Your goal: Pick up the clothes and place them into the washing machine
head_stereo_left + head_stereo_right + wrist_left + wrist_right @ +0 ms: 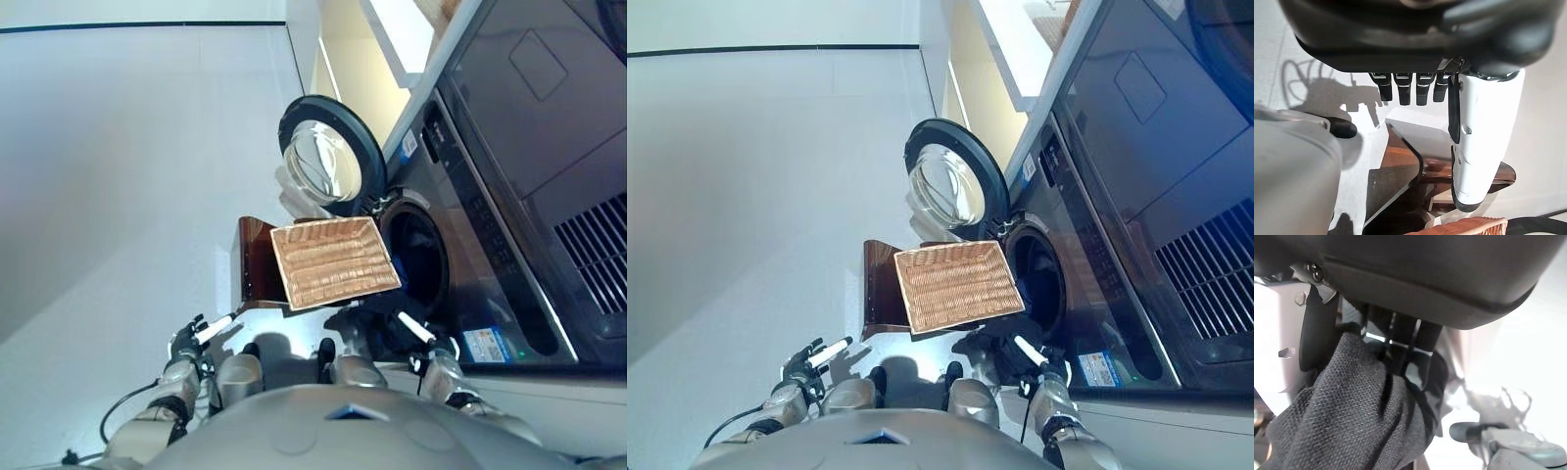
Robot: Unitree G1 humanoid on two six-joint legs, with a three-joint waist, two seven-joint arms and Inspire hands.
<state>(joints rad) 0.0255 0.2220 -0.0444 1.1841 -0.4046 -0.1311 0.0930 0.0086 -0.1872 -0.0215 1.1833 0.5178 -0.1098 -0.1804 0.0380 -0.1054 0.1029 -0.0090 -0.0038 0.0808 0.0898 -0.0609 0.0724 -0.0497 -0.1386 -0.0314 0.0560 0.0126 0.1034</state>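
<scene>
Right hand clenched on dark cloth; left hand low, fingers relaxed.

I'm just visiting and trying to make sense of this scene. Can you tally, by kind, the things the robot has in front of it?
Dark front-loading washing machine, round door open: 1
Woven wicker basket: 1
Brown wooden stool under the basket: 1
Dark grey knitted cloth, held in the right hand: 1
Total: 4
</scene>
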